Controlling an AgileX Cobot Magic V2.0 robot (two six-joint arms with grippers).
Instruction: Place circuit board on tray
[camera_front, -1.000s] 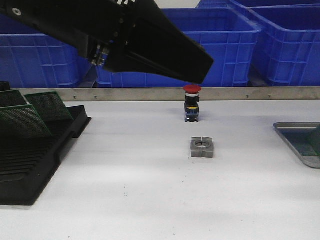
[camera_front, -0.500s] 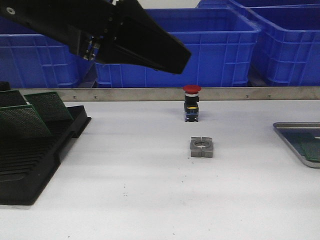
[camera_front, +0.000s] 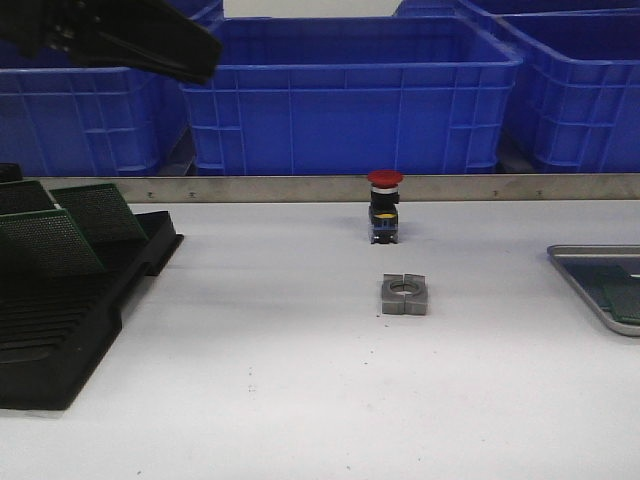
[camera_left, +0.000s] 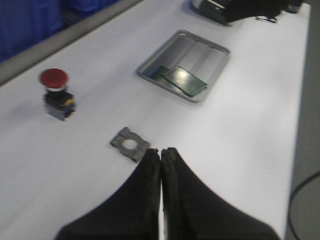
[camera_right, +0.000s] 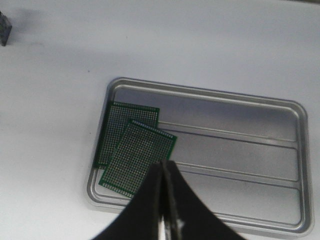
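Note:
The silver-grey tray (camera_front: 578, 266) sits at the table's right edge. Two green circuit boards (camera_right: 138, 157) lie flat and overlapping at one end of the tray (camera_right: 240, 150); they also show in the left wrist view (camera_left: 184, 81). My right gripper (camera_right: 164, 165) is shut and empty, hovering above the tray by the upper board. My left gripper (camera_left: 160, 151) is shut and empty, high above the table; in the front view it (camera_front: 212, 52) reaches in from the top left. More green boards (camera_front: 50, 240) stand in the black slotted rack (camera_front: 80, 330) at left.
A red push-button (camera_front: 384, 208) stands at the table's far middle, with a grey metal block (camera_front: 404, 295) in front of it. Big blue bins (camera_front: 350, 90) line the back behind a metal rail. The right arm's body (camera_left: 235, 7) shows beyond the tray.
My left arm has swung back to the upper left in the front view. The green edge that stood up at the tray's right side now lies flat.

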